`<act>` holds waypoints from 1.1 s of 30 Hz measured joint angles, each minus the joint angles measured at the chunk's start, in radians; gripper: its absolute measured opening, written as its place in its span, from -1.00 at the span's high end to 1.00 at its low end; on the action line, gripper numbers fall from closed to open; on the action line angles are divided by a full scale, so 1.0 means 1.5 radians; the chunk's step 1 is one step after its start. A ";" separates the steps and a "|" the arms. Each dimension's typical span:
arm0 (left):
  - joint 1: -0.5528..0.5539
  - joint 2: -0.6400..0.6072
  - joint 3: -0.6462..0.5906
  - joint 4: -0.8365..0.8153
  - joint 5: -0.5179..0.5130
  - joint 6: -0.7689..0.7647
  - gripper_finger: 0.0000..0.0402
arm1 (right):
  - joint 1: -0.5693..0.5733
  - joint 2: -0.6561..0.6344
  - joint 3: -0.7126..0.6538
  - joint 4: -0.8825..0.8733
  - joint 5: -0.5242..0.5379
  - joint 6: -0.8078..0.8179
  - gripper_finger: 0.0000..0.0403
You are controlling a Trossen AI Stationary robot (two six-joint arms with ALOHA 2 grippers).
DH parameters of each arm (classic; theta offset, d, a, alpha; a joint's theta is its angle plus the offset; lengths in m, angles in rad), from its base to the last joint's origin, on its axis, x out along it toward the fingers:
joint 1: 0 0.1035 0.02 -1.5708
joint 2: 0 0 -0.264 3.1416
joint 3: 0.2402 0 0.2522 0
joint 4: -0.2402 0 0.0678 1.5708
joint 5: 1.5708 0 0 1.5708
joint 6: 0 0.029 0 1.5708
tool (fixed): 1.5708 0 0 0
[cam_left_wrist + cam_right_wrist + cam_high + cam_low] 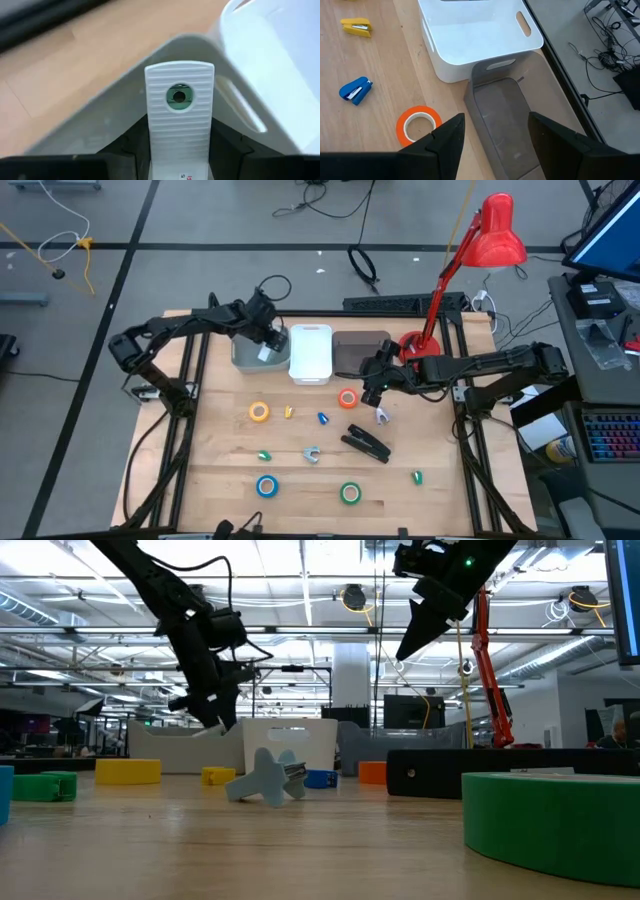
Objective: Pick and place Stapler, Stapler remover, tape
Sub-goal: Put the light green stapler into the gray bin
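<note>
My left gripper (267,345) hangs over the grey bin (243,360), shut on a white ribbed item (179,120) with a green round spot. My right gripper (492,135) is open and holds nothing. It hovers over the near end of the dark translucent bin (502,115), beside the orange tape (347,397), which lies flat on the table. The black stapler (367,443) lies on the table nearer the front. A grey stapler remover (312,453) and a pale one (383,415) lie near it. The yellow tape (259,411), blue tape (266,486) and green tape (350,493) lie flat. My left gripper pinches the white ribbed item between its two fingers (125,147), which sit on its two long edges near its lower end (179,155). The item is lifted clear above the grey bin's inside and stands out forward past the fingers.
A white bin (311,352) stands between the grey and dark bins along the far edge. Small clip-like pieces, yellow (288,411), blue (323,418) and two green (264,454), lie scattered. A red desk lamp (490,240) rises at the far right corner.
</note>
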 joint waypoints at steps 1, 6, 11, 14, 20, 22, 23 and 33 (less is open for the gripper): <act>0.003 -0.007 0.000 0.001 0.005 0.010 0.26 | 0.000 0.000 0.000 0.000 0.000 0.000 -0.04; 0.017 -0.037 0.000 -0.016 0.061 0.071 0.23 | 0.000 0.000 0.000 0.000 0.000 0.000 -0.04; 0.033 -0.059 0.000 -0.053 0.117 0.138 0.23 | 0.000 0.000 0.000 0.000 0.000 0.000 -0.04; 0.048 -0.062 0.000 -0.065 0.151 0.185 0.26 | 0.000 0.000 0.000 0.001 0.000 0.000 -0.04; 0.074 -0.052 0.000 -0.080 0.179 0.261 0.23 | 0.000 0.000 0.000 0.005 -0.003 0.003 -0.04; 0.081 -0.047 0.000 -0.085 0.198 0.276 0.19 | 0.000 0.000 0.000 0.005 -0.003 0.003 -0.04; 0.085 -0.043 0.001 -0.085 0.204 0.283 0.19 | 0.000 0.000 0.000 0.005 -0.003 0.003 -0.04; 0.080 0.000 0.001 -0.089 0.244 0.329 0.22 | 0.000 0.000 0.000 0.005 -0.003 0.003 -0.04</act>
